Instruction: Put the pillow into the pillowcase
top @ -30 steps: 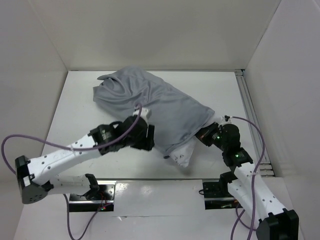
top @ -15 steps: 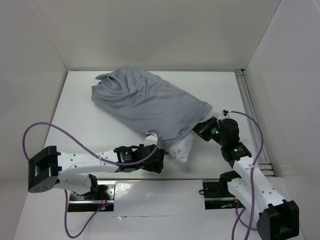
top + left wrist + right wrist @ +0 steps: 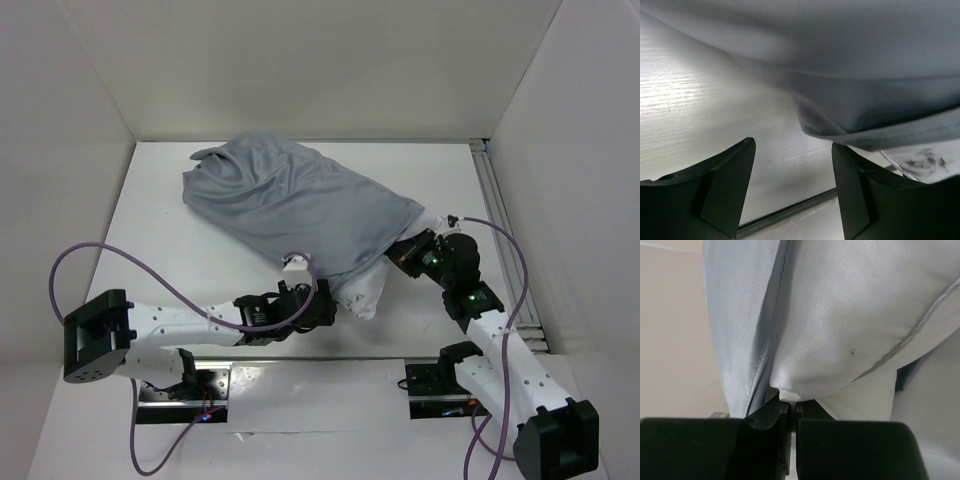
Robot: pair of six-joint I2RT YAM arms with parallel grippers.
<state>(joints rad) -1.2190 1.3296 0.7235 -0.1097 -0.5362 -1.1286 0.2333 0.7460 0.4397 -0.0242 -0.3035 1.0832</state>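
- White walls close in a white worktop on three sides, and a metal rail runs along its right edge.
- The pillowcase, grey and wrinkled, lies slantwise across the worktop from the far left towards the near right. It is plump with the pillow inside it.
- Only one white end of the pillow shows, poking out of the pillowcase mouth at the near right. Faint dark marks show on it in the left wrist view.
- The left arm stretches low along the near edge, its purple cable looping above it.
- The left fingers sit at the near hem of the pillowcase, just left of the bare pillow end.
- In the left wrist view these fingers stand spread apart with nothing between them. Bare worktop lies in the gap, and the grey hem hangs just ahead of them.
- The right arm reaches in from the near right to the middle of the pillowcase mouth's edge.
- The right fingers are pressed together and pinch cloth. The stitched grey hem of the pillowcase runs down into the pinch.
- Paler cloth bulges right above the pinch. Whether some of the pillow is caught too cannot be told.
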